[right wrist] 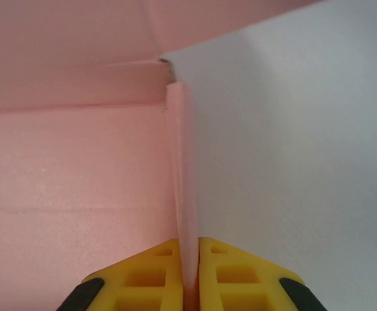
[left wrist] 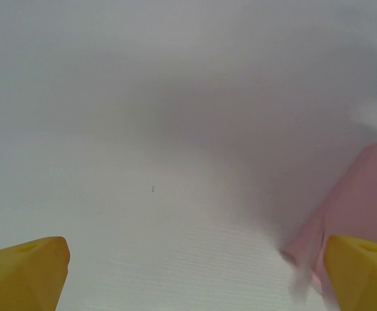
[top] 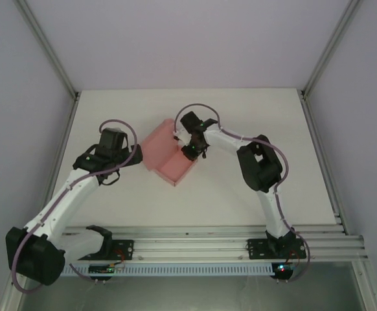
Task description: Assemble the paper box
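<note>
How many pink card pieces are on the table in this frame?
1: the paper box, at the centre of the table, the right gripper shut on one upright wall. Another could lie hidden under an arm.

White arms [top: 72,197], black joints [top: 260,170], perhaps purple cables [top: 118,120]

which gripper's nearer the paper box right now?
Right. The right gripper is shut on an upright side wall of the paper box. The left gripper sits open beside the box's edge on the left arm's side, gripping nothing.

Soft, even light; the paper box [left wrist: 363,201] blurs in left wrist view.
</note>
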Available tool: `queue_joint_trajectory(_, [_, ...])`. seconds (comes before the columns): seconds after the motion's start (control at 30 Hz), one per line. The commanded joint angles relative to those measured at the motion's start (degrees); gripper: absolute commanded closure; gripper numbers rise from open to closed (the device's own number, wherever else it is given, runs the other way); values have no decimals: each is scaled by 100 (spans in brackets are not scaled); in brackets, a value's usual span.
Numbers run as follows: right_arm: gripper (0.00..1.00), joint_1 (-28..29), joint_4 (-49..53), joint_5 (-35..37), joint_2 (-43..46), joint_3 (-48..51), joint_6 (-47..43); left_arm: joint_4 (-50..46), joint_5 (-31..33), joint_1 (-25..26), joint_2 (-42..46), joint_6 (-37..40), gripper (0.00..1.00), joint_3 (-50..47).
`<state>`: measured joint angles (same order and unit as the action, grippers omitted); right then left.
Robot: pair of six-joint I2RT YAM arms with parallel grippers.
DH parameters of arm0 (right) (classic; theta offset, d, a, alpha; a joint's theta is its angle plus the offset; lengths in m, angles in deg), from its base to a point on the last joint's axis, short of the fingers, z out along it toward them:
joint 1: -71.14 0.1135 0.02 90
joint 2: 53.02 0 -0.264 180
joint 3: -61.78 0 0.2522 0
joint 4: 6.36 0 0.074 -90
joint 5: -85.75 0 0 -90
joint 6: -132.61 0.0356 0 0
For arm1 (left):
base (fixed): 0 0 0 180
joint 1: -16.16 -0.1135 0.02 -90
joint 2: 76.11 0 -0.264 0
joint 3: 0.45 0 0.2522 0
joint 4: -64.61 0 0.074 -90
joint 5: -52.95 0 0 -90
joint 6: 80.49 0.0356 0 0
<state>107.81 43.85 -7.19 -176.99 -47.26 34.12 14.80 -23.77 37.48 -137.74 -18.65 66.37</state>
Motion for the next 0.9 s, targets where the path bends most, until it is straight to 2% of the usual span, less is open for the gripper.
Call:
queue_joint_trajectory(0.0, [92, 90, -38, 1286, 465, 446, 1436, -17, -98, -31, 310, -84, 0, 122])
queue_joint_trajectory(0.17, [93, 311, 866, 2623, 805, 886, 4128, -13, -163, -32, 349, -110, 0, 122])
queue_joint_trajectory(0.37, [89, 728, 1301, 2887, 1051, 1307, 5485, 50, -342, -32, 96, -154, 0, 127])
queue_joint_trajectory(0.57, [81, 957, 1084, 2673, 1179, 1552, 5589, 121, -551, -32, -78, -68, 1, 136])
queue_joint_trajectory(0.8, [57, 990, 817, 2777, 1400, 1532, 5197, 514, -1103, -32, -262, 247, 0, 113])
queue_joint_trajectory(0.87, [54, 987, 880, 2878, 1480, 1480, 5107, 592, -1259, -34, -446, 429, 0, 265])
